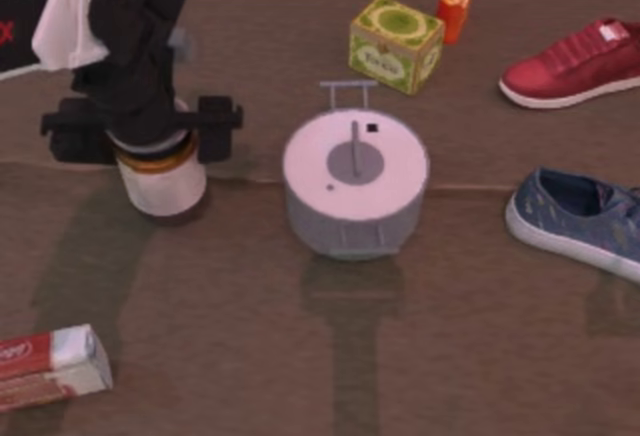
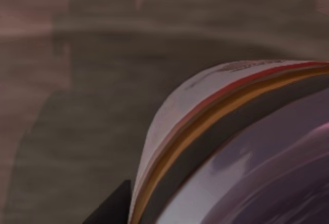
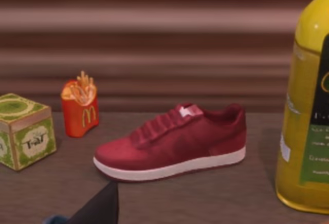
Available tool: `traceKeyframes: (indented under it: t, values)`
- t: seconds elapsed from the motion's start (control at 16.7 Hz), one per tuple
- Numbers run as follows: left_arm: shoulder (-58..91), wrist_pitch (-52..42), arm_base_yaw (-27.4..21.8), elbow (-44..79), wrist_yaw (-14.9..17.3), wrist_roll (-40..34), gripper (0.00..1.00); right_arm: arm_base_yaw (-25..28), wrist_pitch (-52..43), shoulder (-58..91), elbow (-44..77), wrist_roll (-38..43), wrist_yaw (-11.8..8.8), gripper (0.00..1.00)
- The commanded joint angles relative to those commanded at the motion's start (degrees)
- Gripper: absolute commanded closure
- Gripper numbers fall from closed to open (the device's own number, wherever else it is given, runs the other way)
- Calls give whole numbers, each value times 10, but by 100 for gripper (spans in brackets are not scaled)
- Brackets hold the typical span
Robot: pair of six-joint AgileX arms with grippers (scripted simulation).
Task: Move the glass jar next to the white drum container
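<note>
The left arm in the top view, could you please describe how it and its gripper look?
The left arm has a bulky, matt black wrist section, joined to a white boxy segment bearing a black panel with part of a red marking at the picture's edge. Its left gripper is black too, with a wide crossbar ending in blocky ends. No cables are visible. The right arm is out of the top view.

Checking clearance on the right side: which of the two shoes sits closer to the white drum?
The blue shoe, at the top view's right edge level with the white drum container. The red shoe lies farther back, in about the green-yellow box's row.
</note>
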Motion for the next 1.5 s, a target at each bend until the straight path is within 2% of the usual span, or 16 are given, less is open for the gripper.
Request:
traceKeyframes:
  t: [0.42,1.2,1.5]
  values:
    - [15,33,1,-15,0,1,100,0,0,0,0,0,0,0]
    - [15,33,1,-15,0,1,2,0,0,0,0,0,0,0]
    - [15,33,1,-15,0,1,0,0,0,0,0,0,0,0]
